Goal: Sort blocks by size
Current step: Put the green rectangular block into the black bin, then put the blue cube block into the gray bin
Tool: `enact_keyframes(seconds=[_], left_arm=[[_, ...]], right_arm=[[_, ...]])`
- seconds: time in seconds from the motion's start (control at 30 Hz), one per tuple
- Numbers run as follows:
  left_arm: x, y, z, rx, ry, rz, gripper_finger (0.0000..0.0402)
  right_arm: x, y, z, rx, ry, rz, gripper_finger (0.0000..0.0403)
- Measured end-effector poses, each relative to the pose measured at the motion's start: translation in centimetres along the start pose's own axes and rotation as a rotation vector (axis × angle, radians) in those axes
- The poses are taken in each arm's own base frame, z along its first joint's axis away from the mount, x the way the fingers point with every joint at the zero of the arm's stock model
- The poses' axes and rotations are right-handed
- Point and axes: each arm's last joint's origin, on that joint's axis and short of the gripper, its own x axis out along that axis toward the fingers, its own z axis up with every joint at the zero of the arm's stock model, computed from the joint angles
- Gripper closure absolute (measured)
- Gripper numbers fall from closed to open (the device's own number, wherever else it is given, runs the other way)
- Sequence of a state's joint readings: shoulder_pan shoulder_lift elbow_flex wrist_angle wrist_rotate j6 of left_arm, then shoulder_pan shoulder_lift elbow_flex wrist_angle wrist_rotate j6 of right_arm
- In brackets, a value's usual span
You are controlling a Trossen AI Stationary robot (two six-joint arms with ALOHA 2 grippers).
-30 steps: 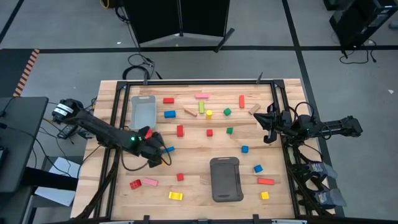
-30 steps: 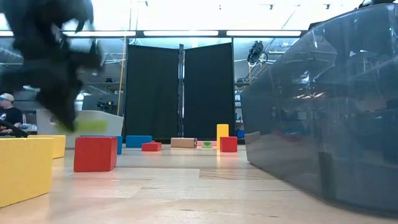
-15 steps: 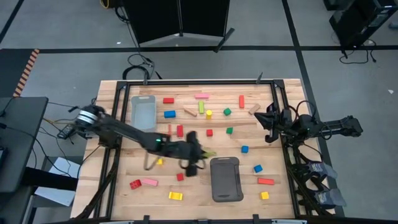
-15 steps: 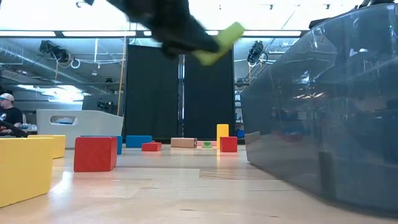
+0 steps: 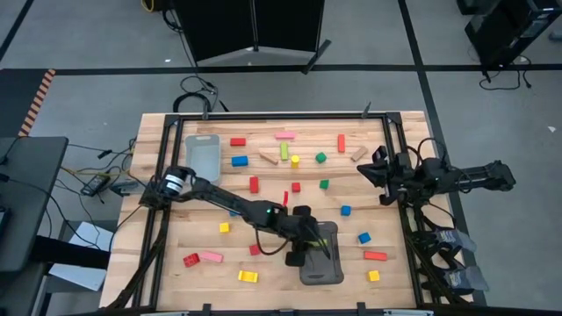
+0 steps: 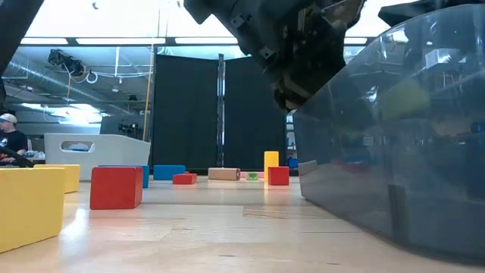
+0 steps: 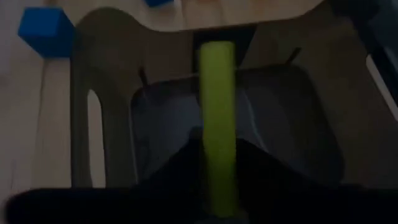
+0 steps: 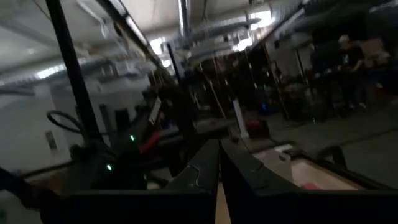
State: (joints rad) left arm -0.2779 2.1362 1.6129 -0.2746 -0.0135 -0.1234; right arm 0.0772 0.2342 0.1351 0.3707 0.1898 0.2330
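Blocks (image 5: 238, 161) in red, yellow, blue, green, pink and plain wood lie scattered over the wooden worktop (image 5: 272, 200), most of them beyond and to either side of the working tool.

Largest first: the worktop carries two grey trays. The dark tray (image 5: 327, 263) sits directly under the left tool (image 5: 306, 244); the pale tray (image 5: 203, 158) stands well behind it, near that arm's base.

The left arm reaches low across the worktop, its tool poised over the dark tray's near rim. In the left wrist view a long lime-green bar (image 7: 216, 118) runs out between the fingers, over the tray's hollow. The grip appears to be slackening, though whether the bar is already free cannot be told.

The right tool (image 5: 380, 173) waits at the worktop's far right edge, clenched on nothing.

Smallest: a tiny red cube (image 5: 255, 250) lies just beside the left tool, and a blue cube (image 5: 345, 211) a little further off.

Risk, as a judgement: the bar hangs close to the rim, so it may strike the edge and tip outside. A low retreat could also clip the tray and shift it.
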Motion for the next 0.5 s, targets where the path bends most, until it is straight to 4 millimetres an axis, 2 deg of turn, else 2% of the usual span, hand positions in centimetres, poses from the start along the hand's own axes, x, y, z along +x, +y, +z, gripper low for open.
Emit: enact_keyframes(seconds=[0.13, 0.23, 0.33, 0.5], left_arm=[[-0.7, -0.1, 0.5, -0.007, -0.019, 0.023, 0.0162], [-2.5, -0.1, 1.6, 0.002, -0.074, 0.055, 0.0106], [-4.1, 0.0, 2.5, 0.012, -0.118, 0.091, 0.0083], [-7.3, 0.1, 3.8, 0.057, -0.204, 0.164, 0.0090]], right_arm=[[1.3, 0.6, 1.5, -0.053, 0.129, -0.028, 0.0360], [2.6, 1.1, 2.4, -0.091, 0.264, -0.057, 0.0339], [4.1, 1.5, 2.8, -0.111, 0.424, -0.091, 0.0309], [5.9, 2.1, 1.3, -0.148, 0.745, -0.140, 0.0247]])
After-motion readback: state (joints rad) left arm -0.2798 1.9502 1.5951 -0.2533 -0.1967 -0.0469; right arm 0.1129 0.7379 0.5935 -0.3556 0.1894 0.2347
